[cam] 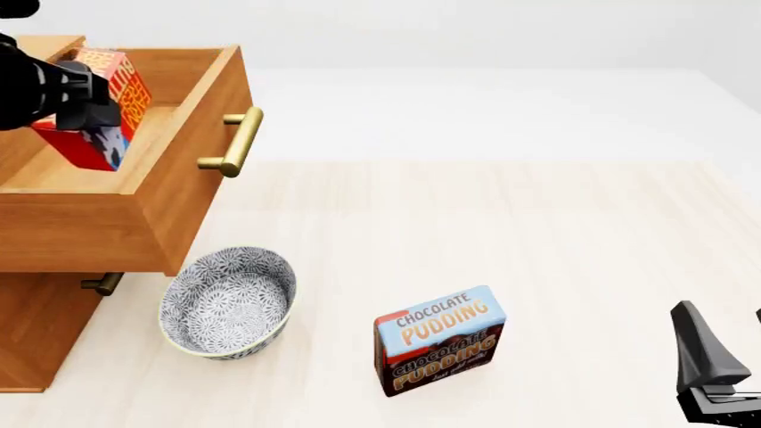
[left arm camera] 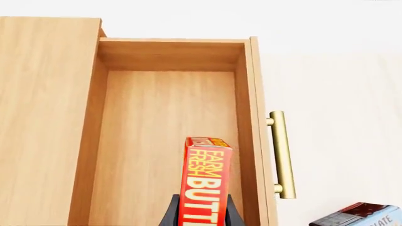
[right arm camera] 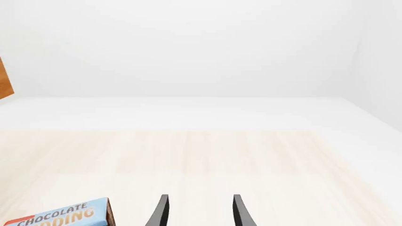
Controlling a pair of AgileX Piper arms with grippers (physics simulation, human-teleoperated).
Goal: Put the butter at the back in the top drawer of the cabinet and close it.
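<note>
butter: small red cardboard box (left arm camera: 205, 186) w/ yellow-orange lettering, pinched on its 2 flat sides by the left gripper (left arm camera: 202, 214), held above the open drawer's inside, tilted a bit in the front view

left gripper: black fingers clamped on the butter, both touching the box

top drawer: (cam: 155, 192) pulled out, smooth orange-brown wood, plain flat floor, brass cylinder bar handle (cam: 237, 142) on the front

cabinet: (cam: 36, 334) same wood, boxy, a lower handle peeks out under the drawer

right gripper: (right arm camera: 198, 212) 2 thin dark fingers w/ a moderate gap, holding nothing, low over the pale wood-grain table (cam: 559, 241)

bowl: (cam: 228, 302) round, blue-white pattern, just beside the cabinet

pudding box: (cam: 440, 340) blue & brown, upright, near the bowl
</note>
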